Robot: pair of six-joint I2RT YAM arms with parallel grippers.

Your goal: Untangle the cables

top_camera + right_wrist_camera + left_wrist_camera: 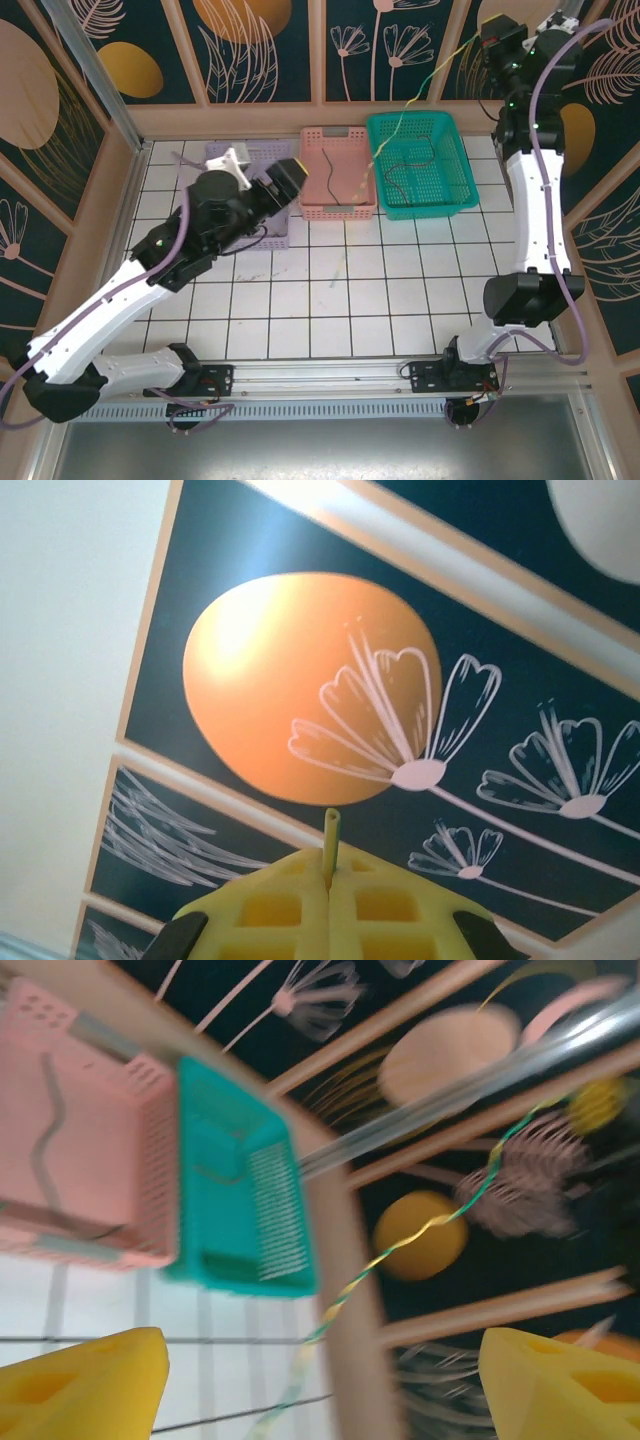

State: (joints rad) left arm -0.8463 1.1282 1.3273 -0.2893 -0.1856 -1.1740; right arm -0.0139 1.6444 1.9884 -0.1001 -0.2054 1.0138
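Cables (pixel 400 112) part-sorted: dark cable (pixel 412 160) in teal basket (pixel 430 207), brownish cable (pixel 331 175) in pink basket (pixel 340 211). Your right gripper (pixel 490 40), high at far right, is clamped on yellow-green cable (pixel 331 832), likely to hang it clear. Your left gripper (pixel 320 1352) has fingers (pixel 90 1380) apart, empty.

Three containers stood side by side at the far edge of the white tiled table (pixel 380 300): lilac basket (pixel 262 152), pink basket (pixel 338 211), teal basket (pixel 430 206). Floral wall panels (pixel 260 50) enclosed the table.
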